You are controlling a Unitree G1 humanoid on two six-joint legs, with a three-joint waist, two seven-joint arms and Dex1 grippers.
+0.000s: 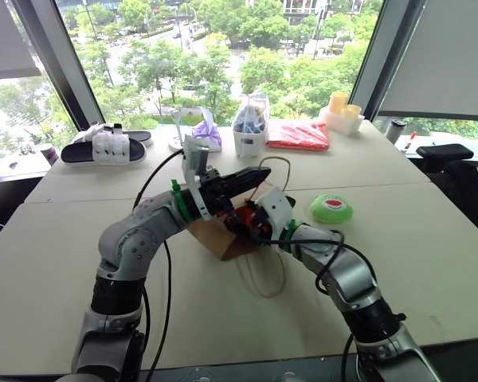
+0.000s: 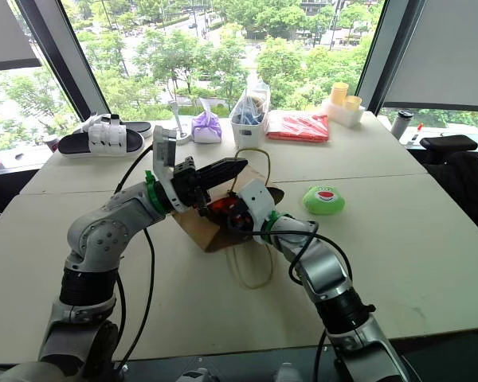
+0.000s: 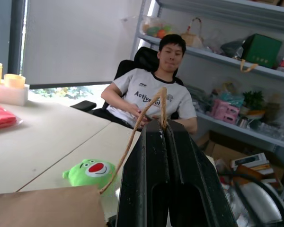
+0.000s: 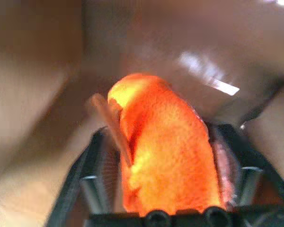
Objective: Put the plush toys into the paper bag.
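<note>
A: Item one, orange plush toy: sits between the parted fingers of the right end effector, inside the mouth of the paper bag. Release looks under way; whether the fingers touch it cannot be told. Not yet counted as deposited.

B: Item two, green plush toy: on the counter, beside the bag, untouched. Outstanding.

A: Left end effector: clamped shut on the cord handle, holding the bag open.

B: View notes: right wrist view shows the bag's interior and the orange toy. Left wrist view shows the pinched cord and a seated person beyond the counter. Head views give the overall layout.
</note>
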